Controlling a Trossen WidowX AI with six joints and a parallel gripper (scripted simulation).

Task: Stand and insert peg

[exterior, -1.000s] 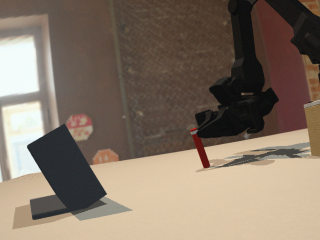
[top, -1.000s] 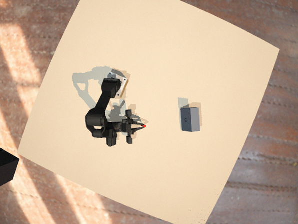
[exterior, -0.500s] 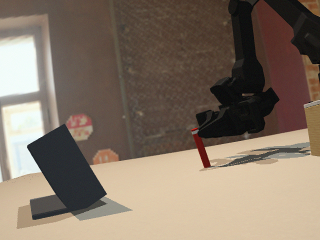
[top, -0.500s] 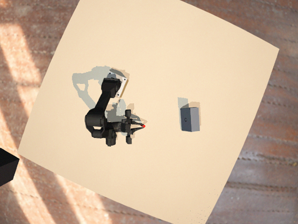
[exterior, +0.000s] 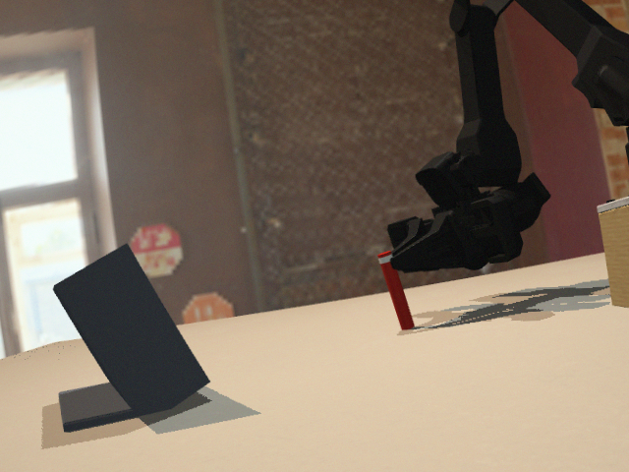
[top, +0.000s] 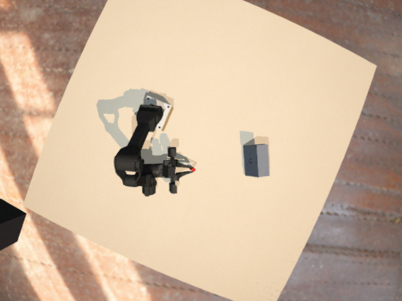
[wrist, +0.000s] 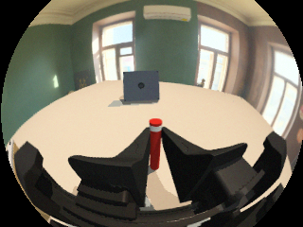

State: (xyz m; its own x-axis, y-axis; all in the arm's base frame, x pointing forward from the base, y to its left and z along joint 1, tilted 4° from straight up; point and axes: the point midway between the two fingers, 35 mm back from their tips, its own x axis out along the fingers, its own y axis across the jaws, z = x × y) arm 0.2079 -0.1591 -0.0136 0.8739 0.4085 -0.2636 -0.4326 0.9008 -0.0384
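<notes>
The red peg [top: 193, 170] [exterior: 397, 294] [wrist: 155, 148] has its white band near the top and its plain end down. It is close to upright, with its top leaning slightly toward the panel in the exterior view. Its lower end is at or just above the table; a tiny gap cannot be ruled out. My gripper [exterior: 392, 263] [wrist: 155, 130] is shut on the peg just below the band, roughly level from the side. The sloped grey panel [top: 262, 159] [exterior: 132, 329] [wrist: 151, 95] stands ahead, its round hole [top: 250, 161] [wrist: 141, 85] facing me; the exterior view shows it from the side.
The panel rests on a flat dark foot [exterior: 91, 403]. The arm's base block [top: 166, 116] [exterior: 617, 254] stands behind the gripper. A black box [top: 4, 221] is beyond the table's [top: 212, 231] left edge in the top view.
</notes>
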